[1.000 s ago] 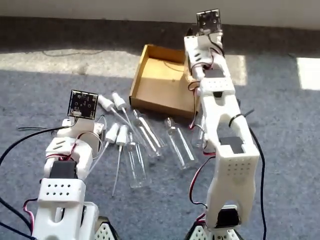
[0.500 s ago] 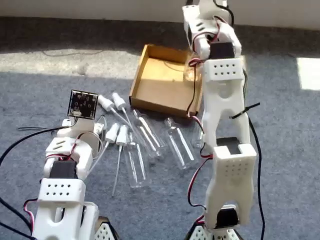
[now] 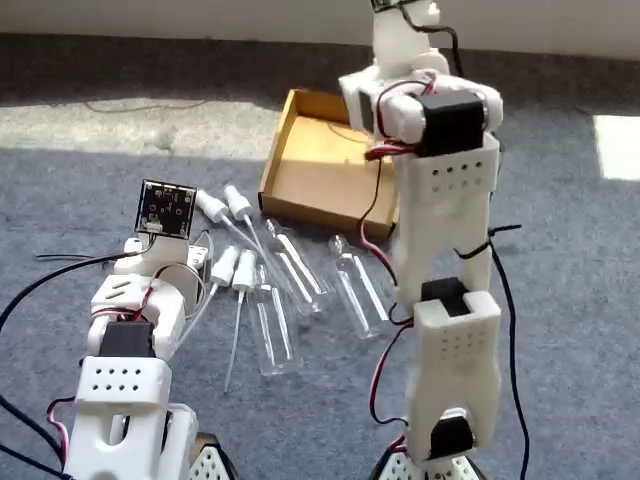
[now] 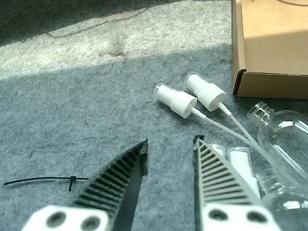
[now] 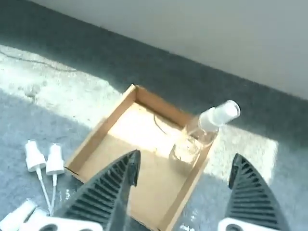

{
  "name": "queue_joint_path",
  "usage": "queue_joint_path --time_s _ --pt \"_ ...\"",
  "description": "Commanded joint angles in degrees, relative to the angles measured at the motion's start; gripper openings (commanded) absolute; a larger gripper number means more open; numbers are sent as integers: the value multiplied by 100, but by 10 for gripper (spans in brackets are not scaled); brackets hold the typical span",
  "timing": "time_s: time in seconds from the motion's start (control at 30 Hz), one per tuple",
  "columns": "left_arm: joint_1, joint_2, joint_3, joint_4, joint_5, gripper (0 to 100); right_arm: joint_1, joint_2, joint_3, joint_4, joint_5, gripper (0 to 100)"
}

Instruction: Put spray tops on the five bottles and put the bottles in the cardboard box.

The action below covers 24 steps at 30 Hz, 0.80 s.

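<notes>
A capped bottle [image 5: 199, 134] with a white spray top leans in a corner of the cardboard box [image 5: 126, 159]. High above it hangs my right gripper [image 5: 186, 156], open and holding nothing. In the high view the raised right arm [image 3: 445, 150] covers the right side of the box [image 3: 315, 165]. Four uncapped clear bottles [image 3: 275, 330] [image 3: 297, 265] [image 3: 360, 288] lie on the carpet beside several loose spray tops [image 3: 224, 266]. Low over the carpet, my left gripper [image 4: 170, 143] is part open, just short of two spray tops [image 4: 175, 100] [image 4: 207, 91]. A bottle neck [image 4: 284, 126] lies next to them.
A black cable tie [image 4: 48, 180] lies on the grey carpet near the left gripper. A bright strip of sunlight crosses the carpet behind the box. A wall edge runs along the back.
The right arm has risen and drawn back from low over the box's right side to a raised pose. The left arm has kept still.
</notes>
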State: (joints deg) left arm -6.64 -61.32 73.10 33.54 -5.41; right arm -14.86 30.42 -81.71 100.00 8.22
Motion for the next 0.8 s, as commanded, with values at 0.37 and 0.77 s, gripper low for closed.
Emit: queue_joint_path --time_s 0.37,0.77 --pt "101 -57 -22 -88 26 150 787 -2088 5604 -374 -440 261" --pt "101 -92 75 -114 26 150 813 -2246 8787 -2624 -659 261"
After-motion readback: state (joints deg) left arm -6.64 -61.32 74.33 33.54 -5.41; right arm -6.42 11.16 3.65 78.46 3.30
